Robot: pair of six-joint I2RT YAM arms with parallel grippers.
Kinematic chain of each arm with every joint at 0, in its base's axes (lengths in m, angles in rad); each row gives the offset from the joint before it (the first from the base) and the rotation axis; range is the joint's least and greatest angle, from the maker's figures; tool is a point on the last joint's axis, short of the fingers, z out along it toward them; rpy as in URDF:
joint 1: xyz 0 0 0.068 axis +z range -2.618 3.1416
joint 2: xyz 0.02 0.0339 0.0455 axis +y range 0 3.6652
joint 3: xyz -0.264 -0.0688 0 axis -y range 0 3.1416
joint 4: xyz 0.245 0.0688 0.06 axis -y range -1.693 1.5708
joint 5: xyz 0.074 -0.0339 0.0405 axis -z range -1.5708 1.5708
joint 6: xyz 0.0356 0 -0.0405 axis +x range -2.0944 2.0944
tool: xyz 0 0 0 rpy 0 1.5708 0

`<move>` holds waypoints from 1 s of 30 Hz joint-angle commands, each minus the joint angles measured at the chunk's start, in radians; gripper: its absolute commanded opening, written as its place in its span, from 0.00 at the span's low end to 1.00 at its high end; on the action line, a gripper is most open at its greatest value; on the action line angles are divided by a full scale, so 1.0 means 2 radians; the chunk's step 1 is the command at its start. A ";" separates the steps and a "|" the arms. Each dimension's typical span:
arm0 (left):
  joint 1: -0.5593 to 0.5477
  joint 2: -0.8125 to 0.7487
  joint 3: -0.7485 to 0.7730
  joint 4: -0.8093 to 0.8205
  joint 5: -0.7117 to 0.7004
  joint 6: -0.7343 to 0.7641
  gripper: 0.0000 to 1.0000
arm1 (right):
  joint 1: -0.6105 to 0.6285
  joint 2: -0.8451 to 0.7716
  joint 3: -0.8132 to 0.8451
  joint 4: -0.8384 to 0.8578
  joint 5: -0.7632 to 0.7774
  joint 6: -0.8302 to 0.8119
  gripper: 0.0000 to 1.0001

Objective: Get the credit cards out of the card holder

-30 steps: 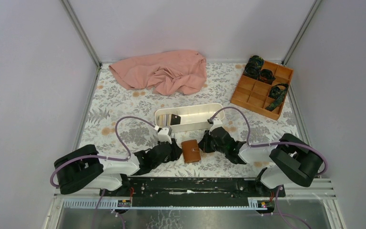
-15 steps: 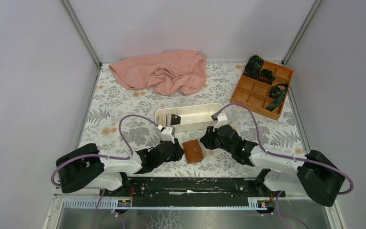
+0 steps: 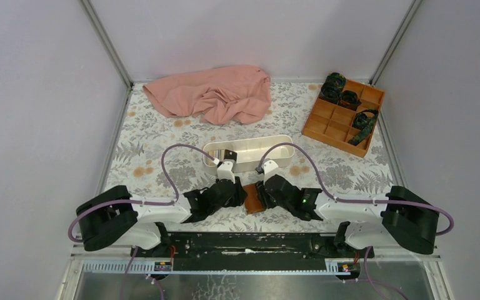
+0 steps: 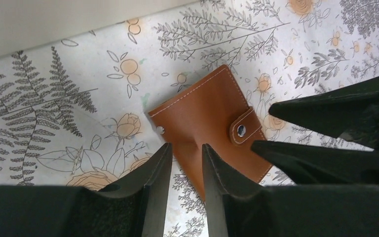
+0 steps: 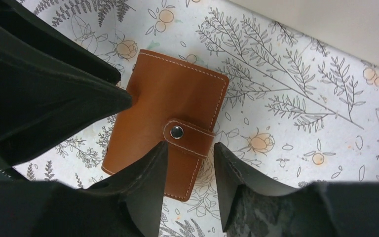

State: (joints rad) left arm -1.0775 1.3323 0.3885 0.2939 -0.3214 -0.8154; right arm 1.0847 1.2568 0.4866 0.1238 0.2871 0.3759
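Note:
The card holder [image 3: 252, 201] is a brown leather wallet lying shut on the floral cloth between my two grippers, its snap tab [image 5: 190, 136] fastened. My left gripper [image 4: 183, 150] has its jaws a little apart over the holder's [image 4: 207, 116] near edge, one finger on the leather and one beside it. My right gripper [image 5: 190, 148] is open, its fingers either side of the tab's end on the card holder [image 5: 168, 98]. No credit cards show at the shut holder. Whitish and black card-like pieces [image 3: 220, 156] lie in the white tray.
The long white tray [image 3: 275, 139] stands just behind the holder, close to both wrists. A crumpled pink cloth [image 3: 212, 94] lies at the back. An orange compartmented box [image 3: 340, 119] with dark rolled items sits at the back right. Grey walls close in both sides.
My right arm has turned and risen a little above the holder and its jaws have opened from shut. My left gripper has edged forward onto the holder's edge with its gap unchanged.

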 commanded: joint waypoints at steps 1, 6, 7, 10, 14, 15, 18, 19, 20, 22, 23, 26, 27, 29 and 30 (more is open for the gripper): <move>-0.003 0.000 0.026 -0.041 -0.026 0.017 0.36 | 0.015 0.020 0.038 -0.003 0.043 -0.022 0.50; -0.002 0.008 0.021 -0.039 -0.030 0.015 0.36 | 0.022 0.053 0.061 -0.002 0.050 -0.031 0.54; -0.002 0.013 0.020 -0.034 -0.029 0.014 0.36 | 0.025 0.061 0.067 -0.002 0.050 -0.031 0.54; -0.002 0.029 0.016 -0.023 -0.026 0.008 0.36 | 0.033 0.083 0.080 -0.004 0.054 -0.032 0.52; -0.002 0.043 0.010 -0.013 -0.025 0.000 0.37 | 0.038 0.101 0.089 -0.015 0.063 -0.025 0.48; -0.002 0.045 0.007 -0.011 -0.025 -0.002 0.36 | 0.039 0.104 0.088 -0.016 0.064 -0.023 0.48; -0.001 0.046 0.002 -0.008 -0.025 -0.005 0.36 | 0.041 0.107 0.084 -0.020 0.063 -0.017 0.44; -0.001 0.046 0.001 -0.008 -0.024 -0.005 0.36 | 0.042 0.107 0.082 -0.021 0.064 -0.015 0.43; 0.000 0.046 0.001 -0.008 -0.024 -0.005 0.36 | 0.042 0.108 0.080 -0.021 0.063 -0.012 0.41; 0.001 0.046 0.001 -0.009 -0.023 -0.004 0.36 | 0.043 0.108 0.075 -0.021 0.063 -0.007 0.36; 0.001 0.045 0.001 -0.009 -0.023 -0.004 0.36 | 0.043 0.108 0.072 -0.021 0.062 -0.003 0.33; 0.001 0.045 0.003 -0.010 -0.023 -0.003 0.36 | 0.043 0.107 0.063 -0.019 0.060 0.007 0.20; 0.002 0.045 0.003 -0.011 -0.023 -0.003 0.36 | 0.043 0.106 0.060 -0.018 0.062 0.011 0.16; 0.001 0.045 0.002 -0.010 -0.022 -0.003 0.36 | 0.043 0.105 0.055 -0.019 0.067 0.020 0.10; 0.001 0.045 0.002 -0.008 -0.021 -0.003 0.36 | 0.043 0.103 0.053 -0.019 0.070 0.024 0.07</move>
State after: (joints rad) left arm -1.0775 1.4044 0.4129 0.2836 -0.3481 -0.8246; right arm 1.1568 1.4654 0.6212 0.1081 0.4107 0.3698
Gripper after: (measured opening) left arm 0.362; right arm 0.124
